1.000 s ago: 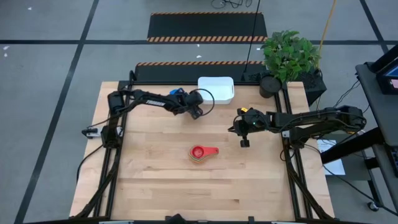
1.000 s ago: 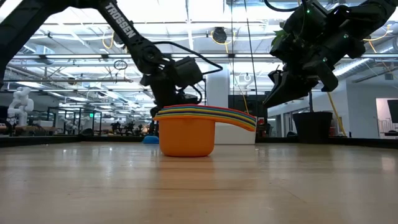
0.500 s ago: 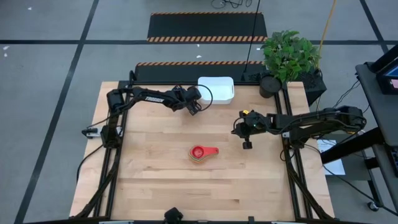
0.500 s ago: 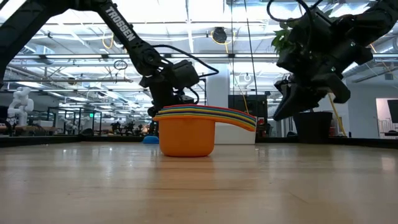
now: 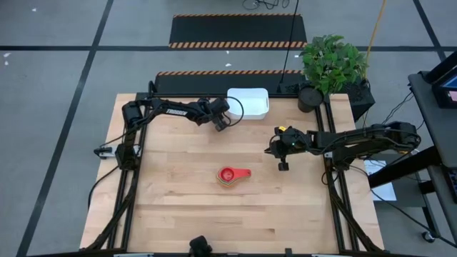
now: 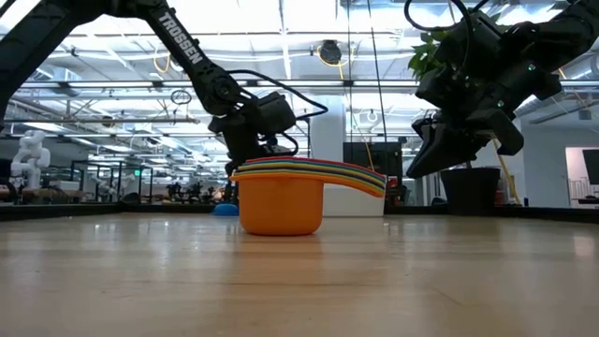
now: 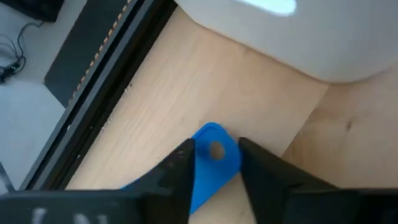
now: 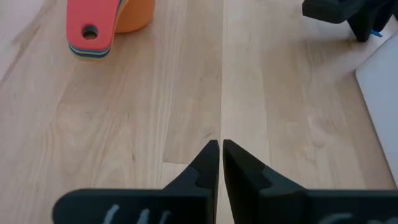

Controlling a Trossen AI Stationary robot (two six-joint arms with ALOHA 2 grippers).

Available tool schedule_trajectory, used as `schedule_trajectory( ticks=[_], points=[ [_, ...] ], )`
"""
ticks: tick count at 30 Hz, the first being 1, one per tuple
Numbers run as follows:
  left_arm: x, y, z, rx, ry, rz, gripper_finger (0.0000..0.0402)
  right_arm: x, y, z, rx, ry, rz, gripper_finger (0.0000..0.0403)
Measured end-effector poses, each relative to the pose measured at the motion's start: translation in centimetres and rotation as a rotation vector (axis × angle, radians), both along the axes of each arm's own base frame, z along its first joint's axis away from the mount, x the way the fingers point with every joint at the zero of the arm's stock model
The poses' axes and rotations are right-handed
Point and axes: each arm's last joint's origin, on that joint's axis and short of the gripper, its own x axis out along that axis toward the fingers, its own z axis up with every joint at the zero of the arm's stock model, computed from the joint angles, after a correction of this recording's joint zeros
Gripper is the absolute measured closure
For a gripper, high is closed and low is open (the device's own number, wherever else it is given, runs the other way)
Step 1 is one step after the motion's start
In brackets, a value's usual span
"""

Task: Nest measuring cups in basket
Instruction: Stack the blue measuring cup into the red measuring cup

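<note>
The left gripper [image 7: 214, 168] was closing on the flat handle of a blue measuring cup [image 7: 210, 163], with the white basket [image 5: 248, 102] just ahead of its fingertips. The right gripper [image 8: 220, 163] hung with its fingers pressed together on nothing, above bare wood; the stack of nested cups [image 5: 228, 175] sat well out in front of it, red on top and orange outermost. These cups looked light, stiff and rather slick, unlikely to break if dropped. The protruding handles seemed the best purchase, though a hold that far from the bowl could let a cup swing or slip.
</note>
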Motion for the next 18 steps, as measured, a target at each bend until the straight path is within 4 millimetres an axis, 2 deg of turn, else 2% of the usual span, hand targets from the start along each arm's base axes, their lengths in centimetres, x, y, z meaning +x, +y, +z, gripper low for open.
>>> schedule_trajectory(
  ticks=[7, 12, 18],
  points=[
    [-0.2, -0.3, -0.1, 0.072, 0.093, 0.011, 0.0386, 0.2, 0.3, 0.1, 0.003, -0.018, 0.010, 0.0390],
    [-0.3, -0.9, 0.6, 0.084, 0.114, -0.009, 0.0392, 0.3, 0.3, 0.3, -0.001, -0.039, 0.012, 0.0390],
    [-0.5, -2.5, 3.4, 0.085, 0.097, -0.037, 0.0396, 0.3, 0.3, 0.4, -0.007, -0.049, 0.015, 0.0390]
  ],
)
